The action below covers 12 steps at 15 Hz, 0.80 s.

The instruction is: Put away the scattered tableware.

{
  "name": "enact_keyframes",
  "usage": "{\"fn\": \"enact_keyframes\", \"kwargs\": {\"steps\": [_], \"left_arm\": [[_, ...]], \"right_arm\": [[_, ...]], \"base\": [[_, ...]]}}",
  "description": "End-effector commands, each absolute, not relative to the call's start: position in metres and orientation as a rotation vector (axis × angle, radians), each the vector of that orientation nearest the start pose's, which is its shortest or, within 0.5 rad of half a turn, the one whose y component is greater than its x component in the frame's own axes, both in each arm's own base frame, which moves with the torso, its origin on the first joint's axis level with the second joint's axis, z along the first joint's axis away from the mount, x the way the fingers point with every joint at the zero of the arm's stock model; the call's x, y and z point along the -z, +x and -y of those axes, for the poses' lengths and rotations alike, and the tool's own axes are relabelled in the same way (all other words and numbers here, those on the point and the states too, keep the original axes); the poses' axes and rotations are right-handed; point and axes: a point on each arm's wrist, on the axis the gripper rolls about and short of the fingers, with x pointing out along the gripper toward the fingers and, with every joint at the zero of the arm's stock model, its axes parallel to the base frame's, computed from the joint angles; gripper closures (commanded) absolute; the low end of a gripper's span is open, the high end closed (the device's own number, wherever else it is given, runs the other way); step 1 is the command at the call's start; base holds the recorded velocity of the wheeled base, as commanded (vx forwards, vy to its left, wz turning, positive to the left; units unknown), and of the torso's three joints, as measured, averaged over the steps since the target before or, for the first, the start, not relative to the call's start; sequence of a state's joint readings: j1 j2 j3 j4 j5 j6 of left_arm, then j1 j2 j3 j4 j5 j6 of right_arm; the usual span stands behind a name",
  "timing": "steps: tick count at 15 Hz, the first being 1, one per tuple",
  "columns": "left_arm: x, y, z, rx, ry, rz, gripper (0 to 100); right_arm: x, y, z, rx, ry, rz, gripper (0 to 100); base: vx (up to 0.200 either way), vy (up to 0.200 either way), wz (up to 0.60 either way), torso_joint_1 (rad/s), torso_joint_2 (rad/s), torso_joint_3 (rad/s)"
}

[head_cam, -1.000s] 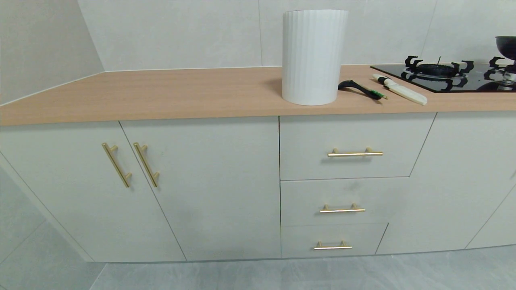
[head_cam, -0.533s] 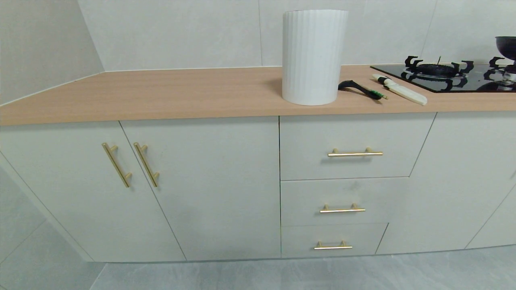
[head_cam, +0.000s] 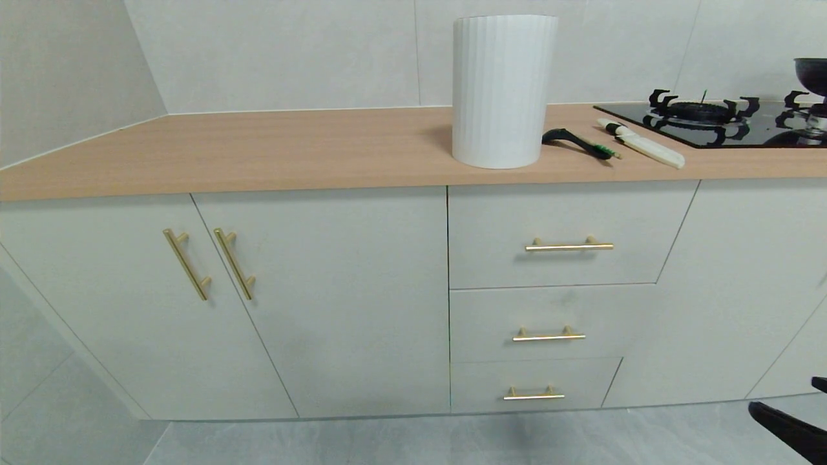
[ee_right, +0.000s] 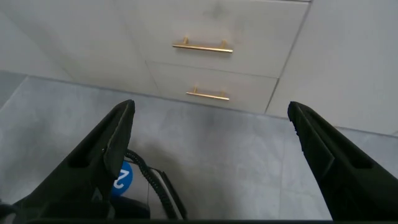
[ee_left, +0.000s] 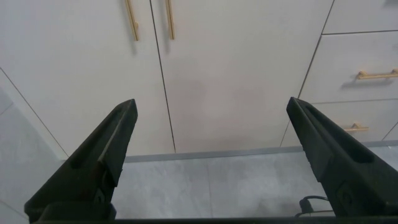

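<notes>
- In the head view, two pieces of tableware are seen lying on the light wooden tabletop (head_cam: 258, 148). A black-handled utensil with a green tip (head_cam: 577, 142) lies just beside a tall white ribbed cylindrical container (head_cam: 504, 90). A cream-white knife-like utensil with a black collar (head_cam: 643, 145) lies between that utensil and the black gas hob (head_cam: 711, 119). Neither piece is touched by anything. The right pincer (head_cam: 783, 395) is seen low at the right edge, over the grey tiled floor (head_cam: 387, 442) and well below the tabletop.
- In the left wrist view, the left pincer (ee_left: 211, 106) is spread wide and nothing is held in it. It is pointed at the pale cabinet doors with brass bar handles (ee_left: 132, 18), down near the floor.
- In the right wrist view, the right pincer is likewise spread wide and empty. It hangs above the floor, facing the lower pale drawers with brass bar handles (ee_right: 202, 46).
- The step in hand is judged to be the very start: nothing is grasped and nothing is put away yet. The white container is taken as the likely holder.
- For the next move, an arm must be raised from floor level to tabletop height. The right arm is judged the nearer one to the utensils. One slim handle must then be straddled by the wide pincer before it is closed.
</notes>
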State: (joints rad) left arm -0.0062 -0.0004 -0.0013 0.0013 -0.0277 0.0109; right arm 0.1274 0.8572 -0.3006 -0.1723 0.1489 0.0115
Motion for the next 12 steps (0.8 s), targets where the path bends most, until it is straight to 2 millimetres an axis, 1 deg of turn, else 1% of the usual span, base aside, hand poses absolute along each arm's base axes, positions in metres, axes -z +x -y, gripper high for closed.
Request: {"fn": "enact_keyframes", "kwargs": {"steps": [1, 4, 6, 7, 8, 10, 11, 12], "left_arm": [[-0.076, -0.023, 0.000, 0.034, 0.011, 0.000, 0], [-0.076, -0.023, 0.000, 0.034, 0.011, 0.000, 0], [-0.076, -0.023, 0.001, 0.035, 0.011, 0.000, 0], [-0.075, -0.023, 0.000, 0.034, 0.011, -0.001, 0], [-0.076, -0.023, 0.001, 0.035, 0.011, 0.000, 0], [-0.076, -0.023, 0.001, 0.035, 0.011, 0.000, 0], [-0.076, -0.023, 0.000, 0.034, 0.011, 0.000, 0], [-0.075, -0.023, 0.001, 0.035, 0.011, -0.001, 0]], "right_arm": [[-0.152, 0.145, -0.024, -0.284, 0.012, -0.523, 0], [-0.156, 0.182, -0.031, -0.289, 0.008, -0.566, 0], [-0.152, 0.209, -0.041, -0.311, 0.000, -0.604, 0], [-0.152, 0.214, -0.043, -0.315, -0.002, -0.610, 0], [-0.148, 0.233, -0.054, -0.339, -0.013, -0.634, 0], [-0.138, 0.259, -0.063, -0.352, -0.019, -0.668, 0], [-0.136, 0.263, -0.065, -0.354, -0.020, -0.674, 0], [-0.127, 0.278, -0.068, -0.353, -0.022, -0.701, 0]], "base": [[0.000, 0.000, 0.00, 0.000, 0.00, 0.000], [0.000, 0.000, 0.00, 0.000, 0.00, 0.000], [0.000, 0.000, 0.00, 0.000, 0.00, 0.000], [0.000, 0.000, 0.00, 0.000, 0.00, 0.000], [0.000, 0.000, 0.00, 0.000, 0.00, 0.000], [0.000, 0.000, 0.00, 0.000, 0.00, 0.000], [0.000, 0.000, 0.00, 0.000, 0.00, 0.000], [0.000, 0.000, 0.00, 0.000, 0.00, 0.000]]}}
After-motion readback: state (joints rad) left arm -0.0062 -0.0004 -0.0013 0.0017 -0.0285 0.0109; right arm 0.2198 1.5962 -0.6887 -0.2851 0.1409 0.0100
